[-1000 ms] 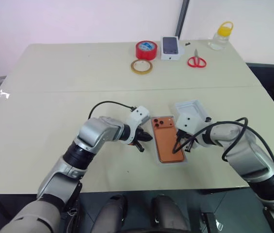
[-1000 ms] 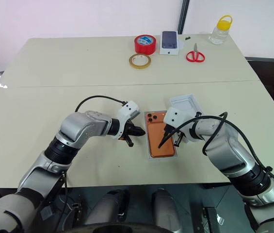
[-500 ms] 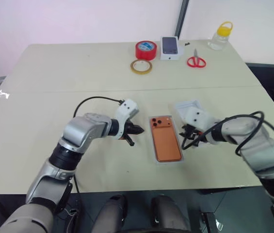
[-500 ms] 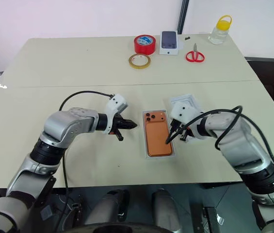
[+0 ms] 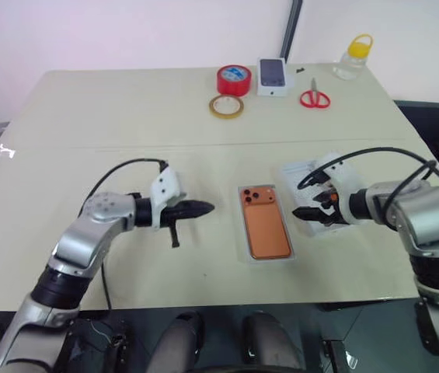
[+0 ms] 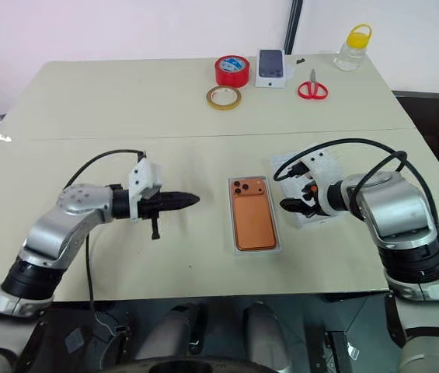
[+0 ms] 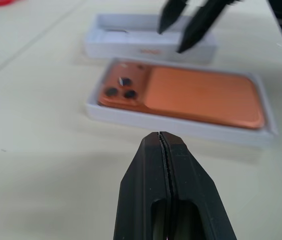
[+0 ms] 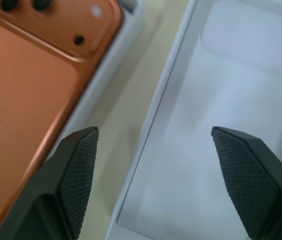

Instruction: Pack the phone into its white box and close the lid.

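Note:
The orange phone [image 5: 264, 222] lies back up, lenses toward the far side, inside the shallow white box [image 6: 240, 249] near the table's front middle. To its right sits the lid [image 5: 298, 172], open side up and plain white inside. My right gripper [image 5: 303, 210] hangs open over the lid's near left edge, with one finger [image 8: 78, 165] toward the phone [image 8: 26, 80] and the other above the lid's floor [image 8: 230, 95]. My left gripper [image 5: 206, 207] is shut and holds nothing. It lies level, left of the box, pointing at its side wall [image 7: 180, 128].
Along the far edge stand a red tape roll [image 5: 234, 79], a yellowish tape ring [image 5: 226, 106], a small white box picturing a dark phone [image 5: 273, 76], red scissors [image 5: 315, 99] and a bottle with a yellow cap [image 5: 355, 56].
My right gripper came off the phone, moved right over the lid and opened. My left gripper, still shut, drew back to the left, away from the box.

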